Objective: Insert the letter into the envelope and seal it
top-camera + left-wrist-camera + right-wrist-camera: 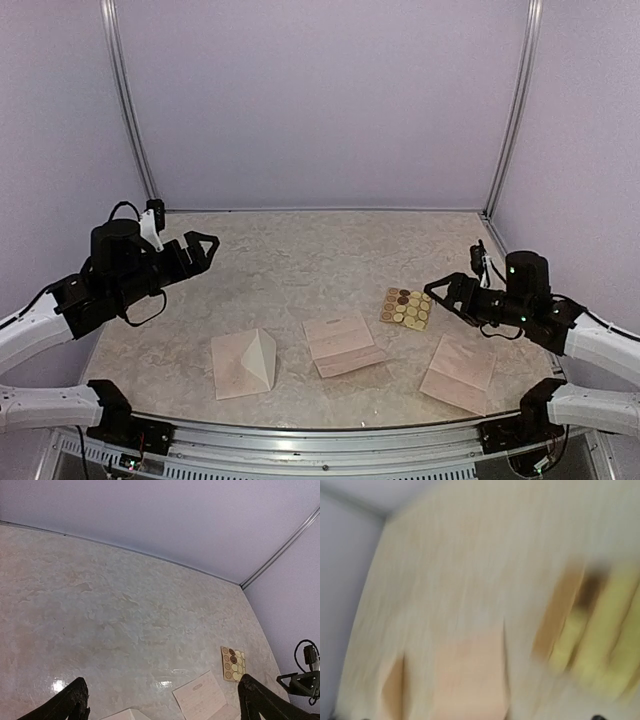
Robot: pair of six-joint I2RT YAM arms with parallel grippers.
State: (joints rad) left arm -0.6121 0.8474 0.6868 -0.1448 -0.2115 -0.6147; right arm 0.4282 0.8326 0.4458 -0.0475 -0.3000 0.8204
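The pale cream-pink envelope (243, 363) lies near the table's front left with its pointed flap raised; only its tip (129, 714) shows in the left wrist view. A folded letter sheet (343, 343) (200, 696) with written lines lies in the front middle. My left gripper (201, 246) (162, 702) hovers open and empty above the table's left side, well behind the envelope. My right gripper (440, 292) hangs open and empty just right of the sticker sheet. The right wrist view is smeared by motion; it shows a pinkish sheet (470, 675).
A tan sheet of round stickers (406, 308) (233, 663) lies right of centre. A second folded pink sheet (459, 373) rests at the front right, below the right arm. Metal posts and lilac walls close the back and sides of the table (300, 250).
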